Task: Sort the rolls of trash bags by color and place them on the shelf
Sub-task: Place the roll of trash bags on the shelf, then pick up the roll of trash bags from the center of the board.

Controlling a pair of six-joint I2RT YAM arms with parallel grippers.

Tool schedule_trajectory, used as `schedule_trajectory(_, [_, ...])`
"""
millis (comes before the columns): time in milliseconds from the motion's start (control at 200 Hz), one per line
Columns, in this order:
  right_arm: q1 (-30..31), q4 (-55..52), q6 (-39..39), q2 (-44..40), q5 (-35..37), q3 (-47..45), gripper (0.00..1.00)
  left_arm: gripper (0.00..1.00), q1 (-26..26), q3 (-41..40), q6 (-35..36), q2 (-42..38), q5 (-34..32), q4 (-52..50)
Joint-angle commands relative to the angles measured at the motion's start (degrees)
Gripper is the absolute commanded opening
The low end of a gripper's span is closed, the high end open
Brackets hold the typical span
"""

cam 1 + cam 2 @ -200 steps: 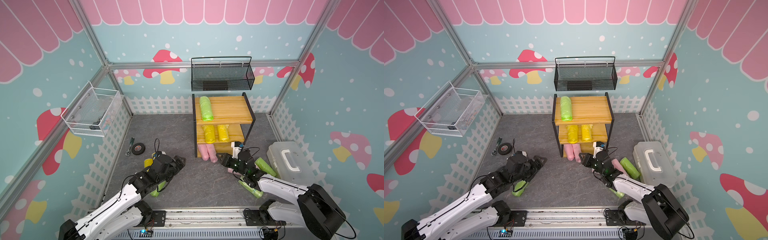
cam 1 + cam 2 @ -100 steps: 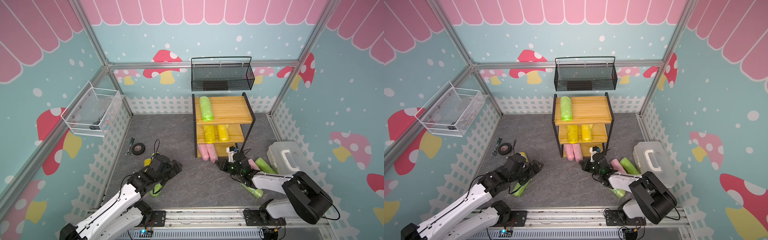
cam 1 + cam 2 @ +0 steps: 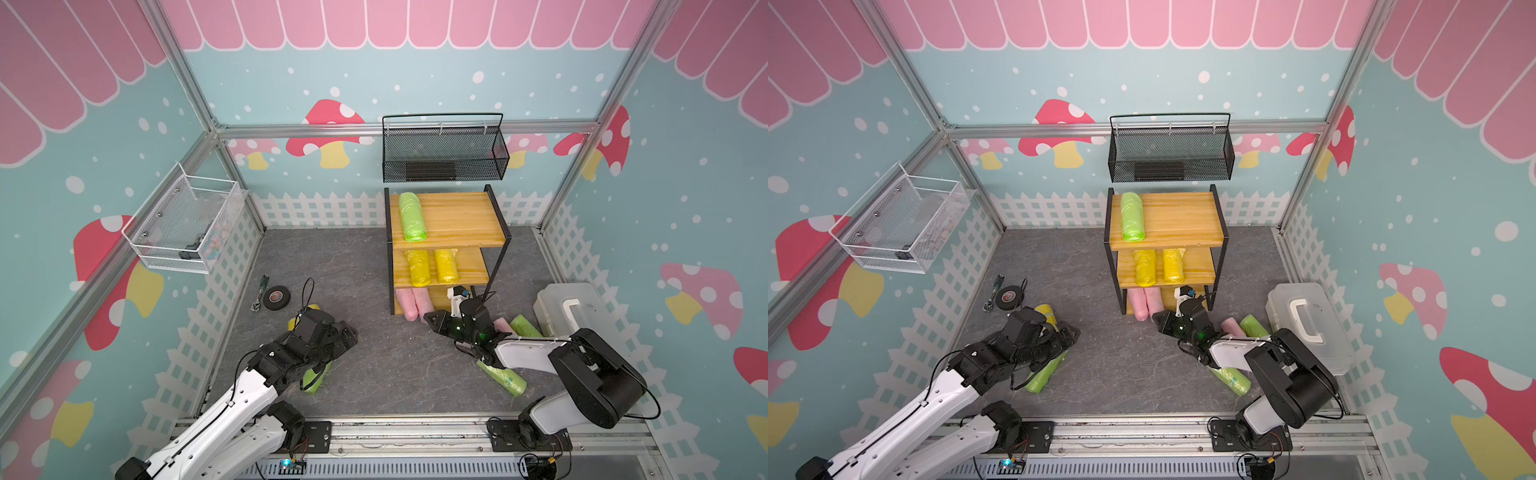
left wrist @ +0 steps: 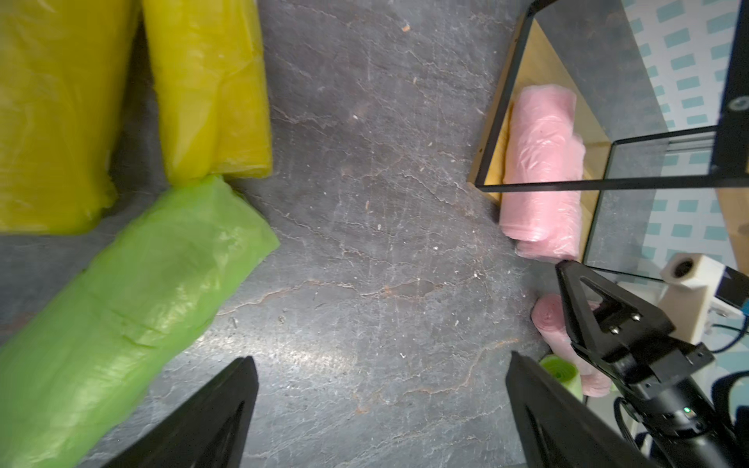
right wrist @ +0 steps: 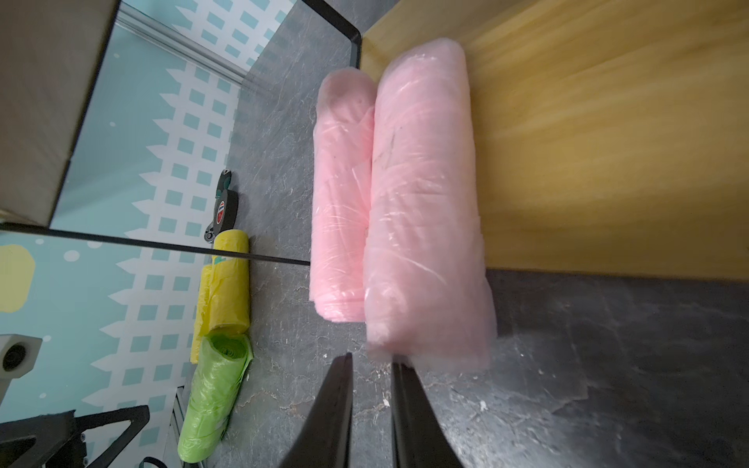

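— Where were the rolls when we looked?

— Five were on the shelf (image 3: 461, 220). A green roll (image 3: 412, 222) lay on the top board and two yellow rolls (image 3: 417, 268) on the middle one. Two pink rolls (image 5: 344, 194) lay touching, side by side, on the bottom board, with their near ends past its edge.

— And the others we could see?

— They were loose on the tabletop (image 3: 386, 365). A loose yellow pair (image 4: 206, 89) and a loose green roll (image 4: 133, 308) lay by our left arm. Two loose pink rolls (image 3: 503, 326) and two more green rolls (image 3: 524, 326) lay by our right arm, near the white case (image 3: 569, 307).

— How did our hands stand?

— Our right hand (image 5: 371, 358) sat low in front of the bottom board. Its fingers were drawn almost together, with only a slit between them. The tips were at the end of the inner pink roll (image 5: 425, 202), and we could not tell whether they pinched its film. Our left hand (image 4: 381, 358) hung over bare tabletop with its fingers spread wide. It held nothing, and the loose green roll was just beside it.
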Motion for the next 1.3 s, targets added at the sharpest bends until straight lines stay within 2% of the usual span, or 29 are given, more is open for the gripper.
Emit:
schedule_trajectory(0, [-0.3, 1.3, -1.6, 0.2, 0.9, 2.0, 0.22, 0.98, 2.2, 1.2, 2.9, 0.4, -1.9, -3.8])
schedule_trajectory(230, [-0.2, -1.1, -1.9, -3.5, -1.4, 0.5, 0.37, 0.98, 9.6, 0.4, 8.8, 6.5, -0.4, -7.3])
schedule_trajectory(305, [-0.2, -3.8, -2.6, -6.2, -2.1, -0.1, 0.42, 0.97, 10.4, 0.1, 9.9, 8.9, -0.8, -7.3])
schedule_trajectory(365, [-0.1, -6.8, -3.1, -8.8, -2.6, -0.2, 0.49, 0.97, 10.5, 0.2, 10.8, 10.6, -1.8, -7.0])
schedule_trajectory(420, [0.0, -11.1, -3.9, -11.3, -2.9, 0.1, 0.61, 0.96, 10.5, 0.7, 11.7, 11.7, -2.5, -6.6])
schedule_trajectory(480, [0.1, -16.4, -5.5, -14.2, -3.4, 1.0, 0.66, 0.95, 10.5, 1.6, 13.2, 12.3, -3.5, -6.4])
schedule_trajectory(705, [0.2, -32.7, -13.3, -25.2, -5.5, 2.8, 0.68, 0.91, 10.5, 3.7, 18.7, 13.5, -6.2, -5.5])
schedule_trajectory(916, [0.3, -38.9, -14.1, -33.3, -4.5, 1.3, 0.68, 0.89, 10.4, 2.7, 22.3, 16.7, -6.3, -2.0])
schedule_trajectory(1086, [0.3, -42.3, -15.7, -35.1, -3.3, 1.5, 0.69, 0.86, 9.5, 2.8, 22.1, 22.4, -6.4, -2.2])
schedule_trajectory(1296, [0.3, -43.4, -15.4, -35.3, -3.3, 1.6, 0.68, 0.85, 9.3, 3.3, 18.6, 28.5, -8.4, -4.9])
